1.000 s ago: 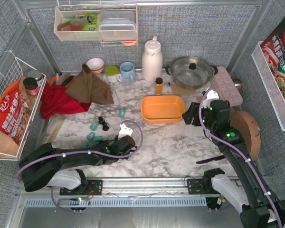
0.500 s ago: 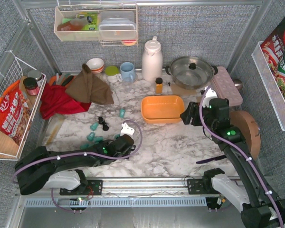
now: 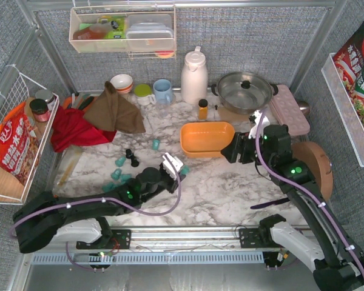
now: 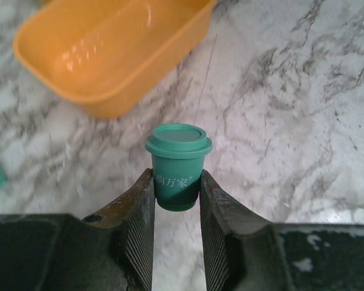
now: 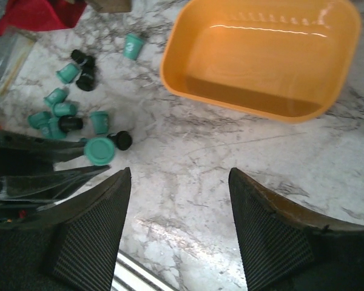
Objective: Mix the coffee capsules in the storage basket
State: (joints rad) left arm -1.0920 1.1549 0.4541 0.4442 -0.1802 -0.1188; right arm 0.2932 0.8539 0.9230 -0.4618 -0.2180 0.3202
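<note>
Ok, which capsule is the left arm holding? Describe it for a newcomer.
Find the empty orange basket. Near its front-left corner, a teal capsule stands upright between the jaws of the left arm. The other capsules lie loose farther left; only this one is gripped.

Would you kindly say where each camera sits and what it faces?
Top external: above, behind, looking down on the table; left arm, right arm show.
Left wrist: on the left gripper, facing the basket; jaws pinch a teal capsule.
Right wrist: on the right gripper, facing down at loose capsules; open jaws show.
All share the basket.
</note>
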